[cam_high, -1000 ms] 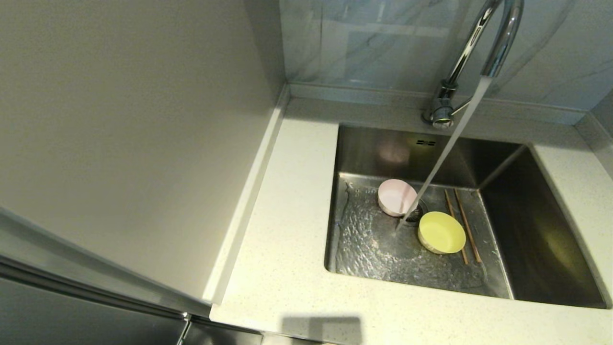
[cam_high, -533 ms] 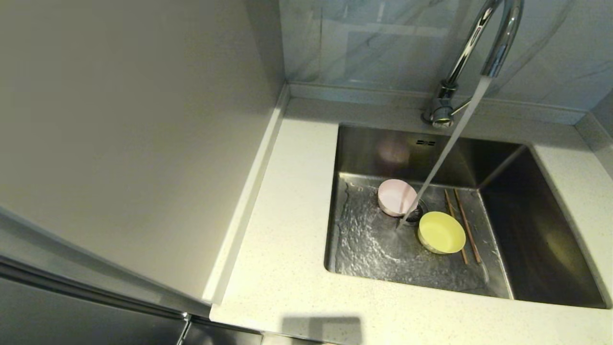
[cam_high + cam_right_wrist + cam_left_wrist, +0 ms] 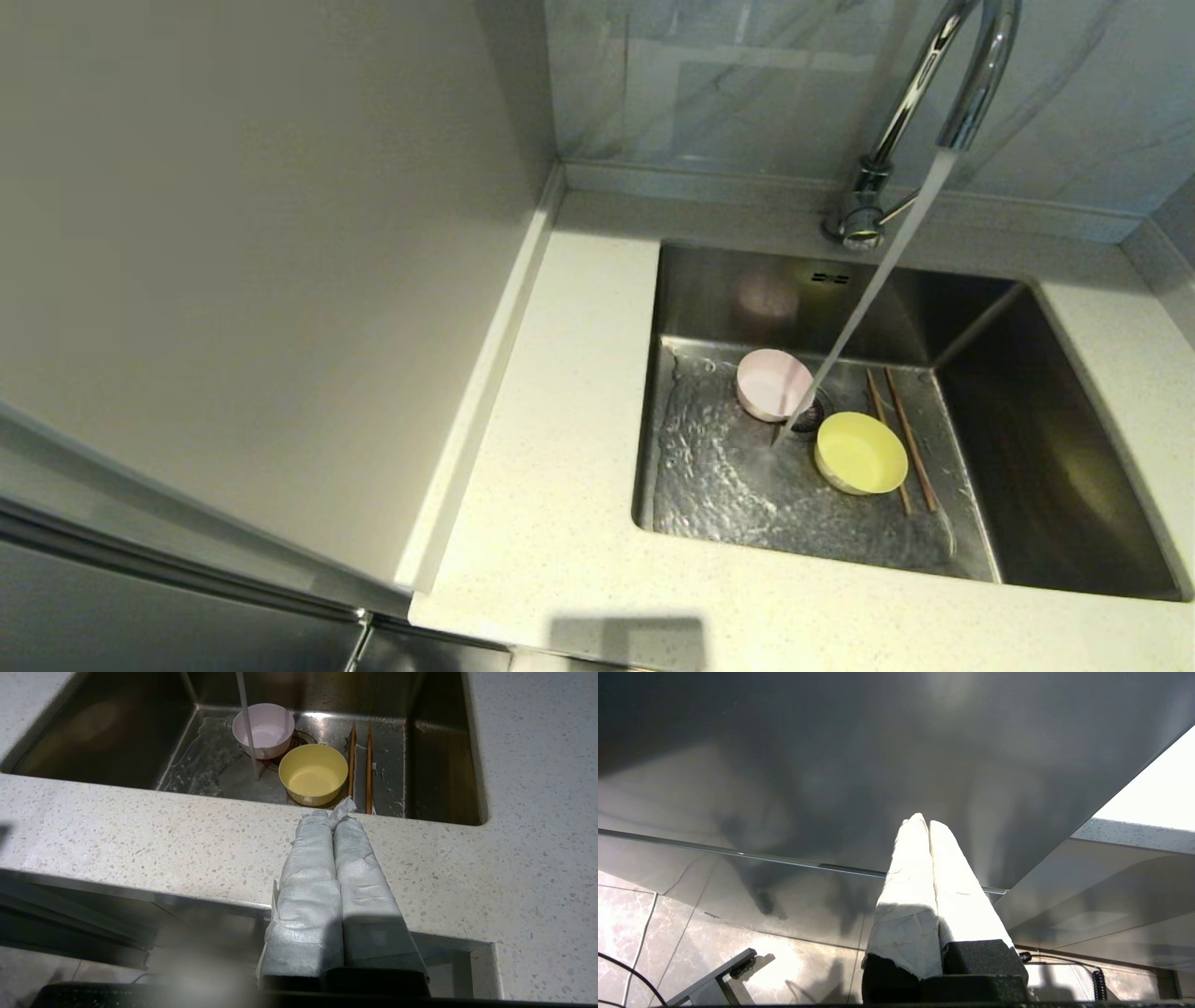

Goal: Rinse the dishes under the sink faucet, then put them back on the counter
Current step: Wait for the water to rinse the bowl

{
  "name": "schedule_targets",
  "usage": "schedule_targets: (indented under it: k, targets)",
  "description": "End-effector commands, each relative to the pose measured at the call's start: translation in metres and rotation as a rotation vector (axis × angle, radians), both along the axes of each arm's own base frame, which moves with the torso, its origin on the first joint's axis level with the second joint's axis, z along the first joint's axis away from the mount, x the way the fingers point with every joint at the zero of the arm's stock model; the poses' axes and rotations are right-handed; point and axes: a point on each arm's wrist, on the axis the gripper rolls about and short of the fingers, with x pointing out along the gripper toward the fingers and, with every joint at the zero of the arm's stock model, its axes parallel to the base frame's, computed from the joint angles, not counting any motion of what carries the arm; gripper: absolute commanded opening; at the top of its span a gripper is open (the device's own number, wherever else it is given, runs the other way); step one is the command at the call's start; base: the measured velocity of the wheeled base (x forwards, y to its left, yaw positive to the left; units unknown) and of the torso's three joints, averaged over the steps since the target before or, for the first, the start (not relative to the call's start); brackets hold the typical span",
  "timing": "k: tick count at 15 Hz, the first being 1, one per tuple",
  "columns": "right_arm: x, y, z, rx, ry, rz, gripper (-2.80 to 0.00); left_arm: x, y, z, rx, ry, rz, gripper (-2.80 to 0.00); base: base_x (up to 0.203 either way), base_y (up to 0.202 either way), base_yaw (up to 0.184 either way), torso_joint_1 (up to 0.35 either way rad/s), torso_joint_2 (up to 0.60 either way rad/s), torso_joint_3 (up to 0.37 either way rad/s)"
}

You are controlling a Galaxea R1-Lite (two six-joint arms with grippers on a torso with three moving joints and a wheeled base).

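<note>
The pink bowl (image 3: 771, 384) and the yellow bowl (image 3: 860, 454) stand upright on the sink (image 3: 1046, 467) floor, either side of the drain. Two brown chopsticks (image 3: 901, 439) lie side by side just right of the yellow bowl. Water runs from the chrome faucet (image 3: 943, 103) and lands between the bowls. Neither gripper shows in the head view. My right gripper (image 3: 332, 817) is shut and empty over the counter (image 3: 140, 830) at the sink's front edge, pointing at the yellow bowl (image 3: 313, 773), pink bowl (image 3: 264, 729) and chopsticks (image 3: 360, 763). My left gripper (image 3: 923, 822) is shut, parked in front of the grey panel left of the counter.
A tall grey panel (image 3: 261, 261) stands on the left of the counter (image 3: 569, 448). The blue-grey marbled wall (image 3: 747, 84) rises behind the sink. Counter strips run on the left, front and right of the basin.
Only the running water's ripples on the sink floor shift; bowls, chopsticks and faucet stay in place.
</note>
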Motion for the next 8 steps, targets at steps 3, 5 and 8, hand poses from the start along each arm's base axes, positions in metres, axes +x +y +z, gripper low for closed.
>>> schedule_targets:
  k: [3, 5, 8]
  targets:
    - [0.0002, 0.0000, 0.0001, 0.000, 0.002, 0.000, -2.80, -0.0002, 0.0000, 0.0000, 0.000, -0.003, 0.000, -2.80, 0.000, 0.000, 0.000, 0.000, 0.00, 0.000]
    - [0.0002, 0.0000, 0.0001, 0.000, 0.002, 0.000, -2.80, -0.0002, 0.0000, 0.0000, 0.000, -0.003, 0.000, -2.80, 0.000, 0.000, 0.000, 0.000, 0.00, 0.000]
    - [0.0002, 0.0000, 0.0001, 0.000, 0.002, 0.000, -2.80, -0.0002, 0.0000, 0.0000, 0.000, -0.003, 0.000, -2.80, 0.000, 0.000, 0.000, 0.000, 0.00, 0.000]
